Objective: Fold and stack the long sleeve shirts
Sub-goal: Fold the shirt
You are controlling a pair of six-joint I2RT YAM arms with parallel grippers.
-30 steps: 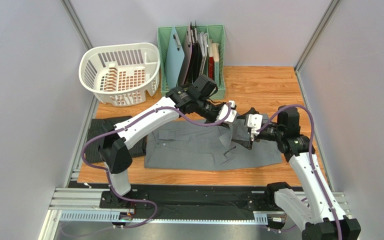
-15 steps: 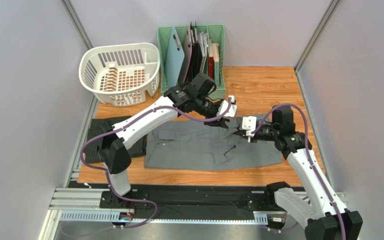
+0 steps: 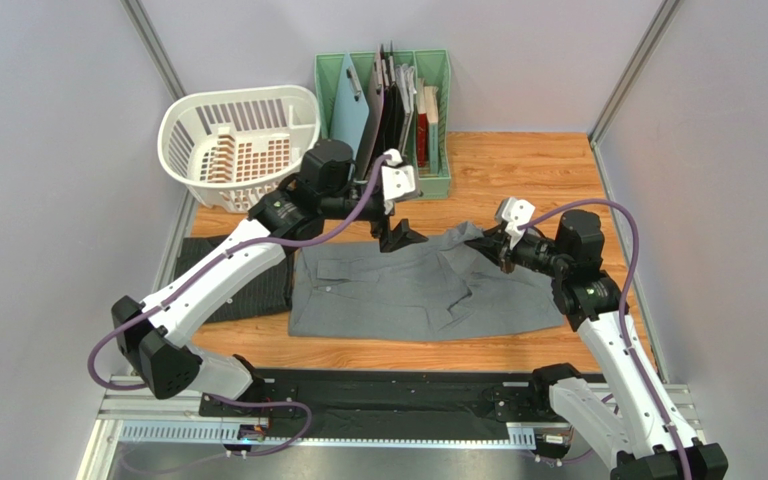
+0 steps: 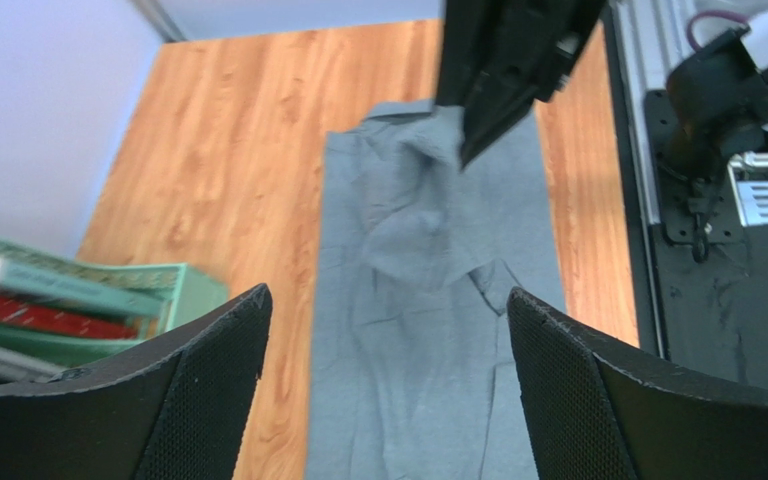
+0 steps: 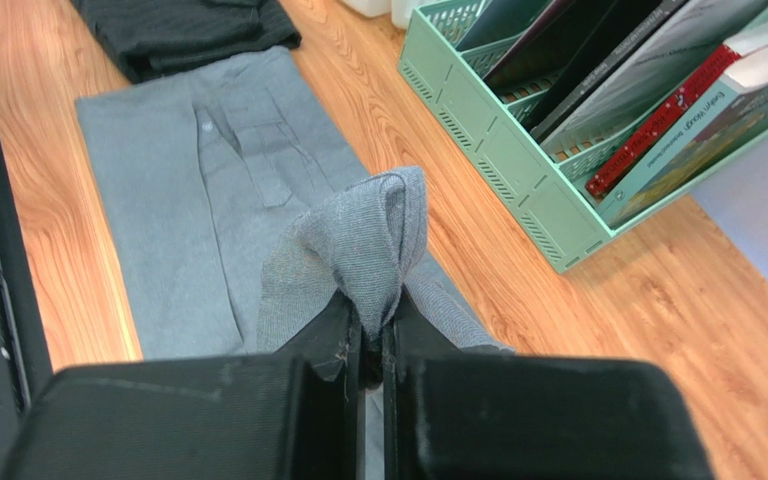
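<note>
At the far left of your worktop (image 3: 518, 170), the dark pinstriped shirt (image 3: 220, 285) lies folded into a flat block. Your left arm crosses over its middle. It sits right up against the left end of the grey shirt (image 3: 398, 300), and you cannot tell from these views whether the two overlap.

Behind the dark shirt, in the far left corner, stands the white slatted basket (image 3: 241, 140).

Your left hand (image 3: 396, 236) hangs over the far edge of the grey shirt, in front of the green file rack (image 3: 438, 185), which holds upright folders and books. In its wrist view both fingers (image 4: 193, 400) are spread wide with nothing between them and the cloth lies well below. The hand is released and grasps nothing.

The grey shirt is spread across the middle of the worktop with its long side running left to right. Its chest pocket (image 5: 258, 150) faces up in the left part. The left end and the near edge lie flat, with some creases in the middle. Toward the far right, part of the shirt is drawn up off the worktop into a peak.

Your right hand (image 3: 503, 250) is clenched on that peak. In its wrist view the two fingers are pressed together, and a bunched fold of grey cloth is pinched between them and droops over their tips.
</note>
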